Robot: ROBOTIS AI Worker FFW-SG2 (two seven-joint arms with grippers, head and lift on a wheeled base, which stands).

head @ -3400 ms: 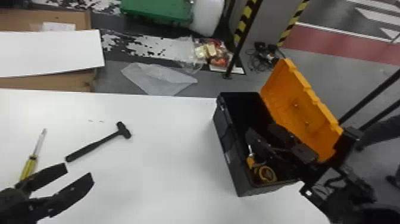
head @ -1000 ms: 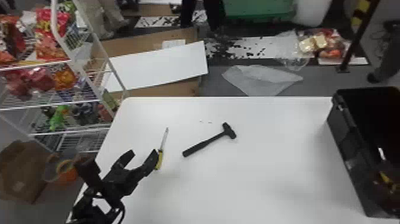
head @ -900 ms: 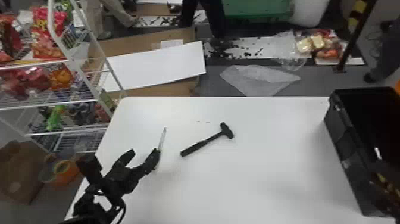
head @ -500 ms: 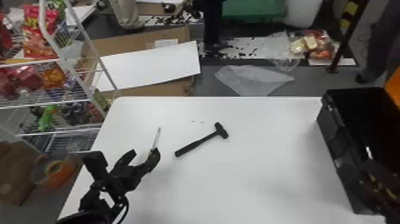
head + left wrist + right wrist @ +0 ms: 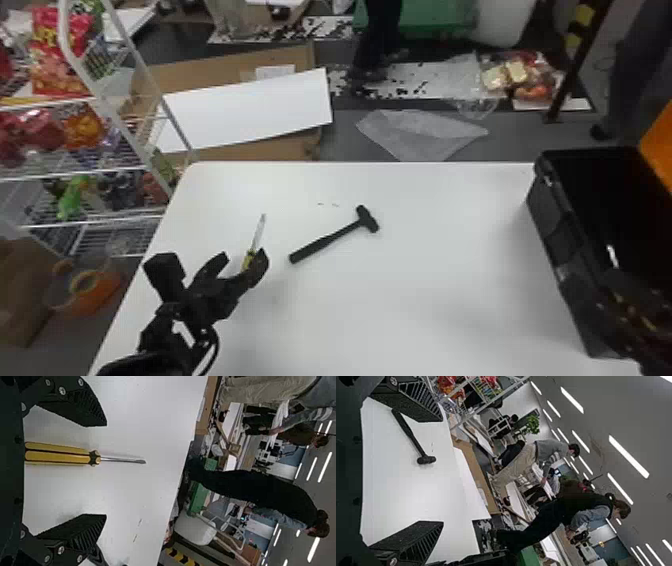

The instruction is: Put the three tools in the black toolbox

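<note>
Left gripper: over the table's left part, smooth black fingers with ribbed sides standing well apart (image 5: 243,257), one each side of the screwdriver's handle and touching neither side of it.
Right gripper: at the toolbox's near part (image 5: 620,285); its fingers stand wide, with nothing clamped between them.
Screwdriver: flat on the white tabletop, its yellow-and-black fluted handle nearer one left finger; slim, shiny flat-tipped shaft (image 5: 258,237) aimed toward the far edge.
Hammer: matte black (image 5: 327,242), lying slantwise just beyond the left fingertips, handle end nearest them, stubby cylindrical head toward the far edge.
Black toolbox: boxy plastic (image 5: 560,240) at the table's right, orange lid (image 5: 660,145) open; yellow patches near its near end, too dark to name.
Table: smooth, white, straight far edge, rounded far-left corner (image 5: 200,172); a broad stretch of surface separates hammer from toolbox.
Beyond the left edge: white wire shelving (image 5: 100,220) with crinkly snack bags (image 5: 60,55).
</note>
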